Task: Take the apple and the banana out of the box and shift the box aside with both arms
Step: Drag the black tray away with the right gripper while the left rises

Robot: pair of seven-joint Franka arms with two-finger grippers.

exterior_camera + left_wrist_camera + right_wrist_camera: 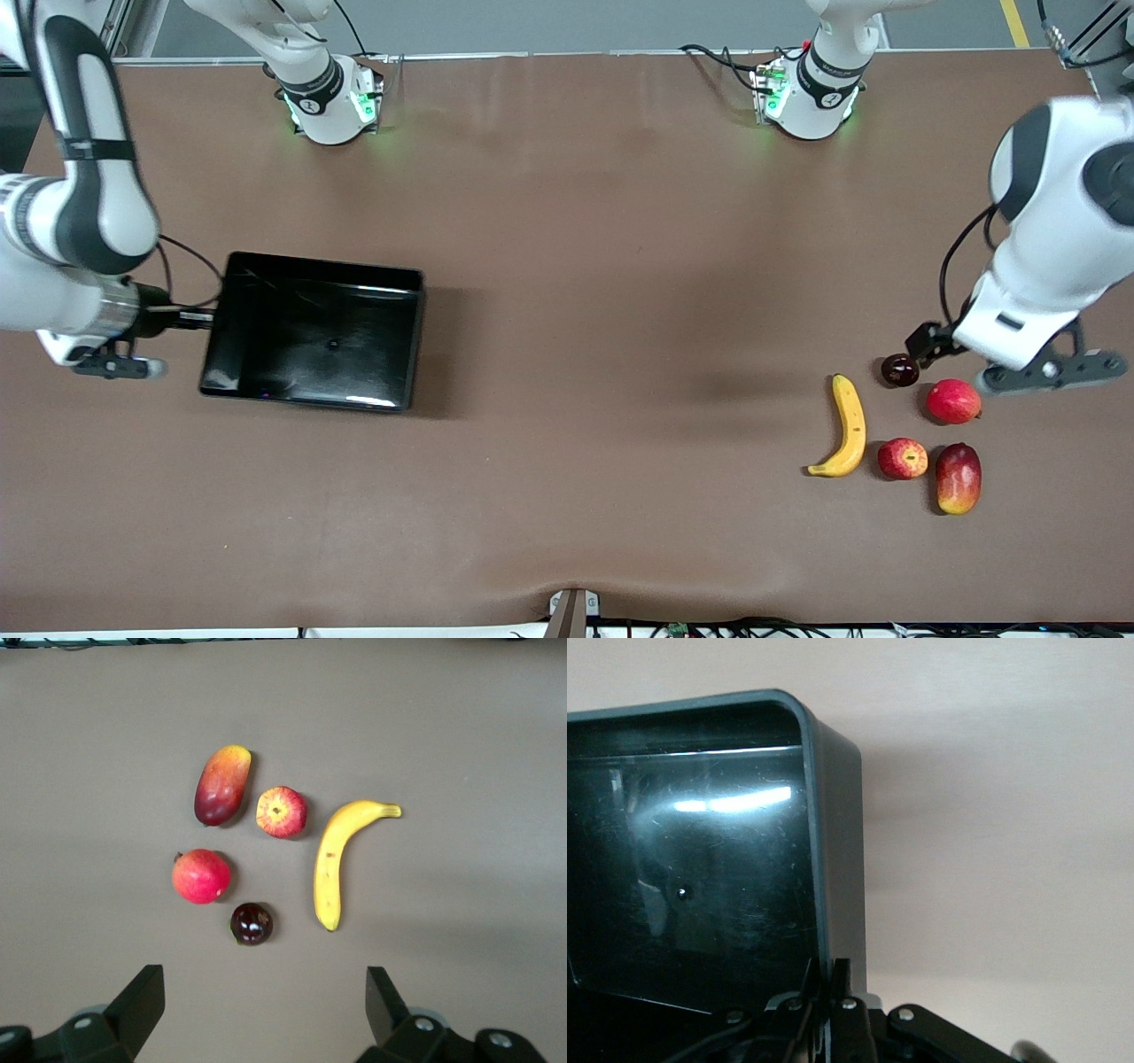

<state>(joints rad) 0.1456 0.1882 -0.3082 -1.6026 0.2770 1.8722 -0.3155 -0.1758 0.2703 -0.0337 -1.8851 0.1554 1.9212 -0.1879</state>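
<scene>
From the front, the glossy black rectangular plastic bin (314, 330) is held up above the brown bench (602, 266) toward the right arm's end, nothing inside it. The right tool (197, 318) is at the bin's short wall on that end, pinching the rim. At the left arm's end lies the fruit cluster: a long curved yellow banana (845, 428), a small round red apple with yellowish streaks (902, 458) just beside it, an oblong red-yellow mango (958, 478), a rounder plain red fruit (952, 400) and a small dark plum (898, 369). The left tool (992, 359) hangs over the plum and the red fruit.

The left wrist view looks straight down on all five fruits (none touching another). The left tool (266, 1005) has its fingers (142, 997) spread wide, holding nothing, the plum (252, 923) lying nearest the gap.

The right wrist view shows the right tool (826, 992) with its fingers pressed together on the thin wall of the bin (837, 833), one finger inside, one outside.
</scene>
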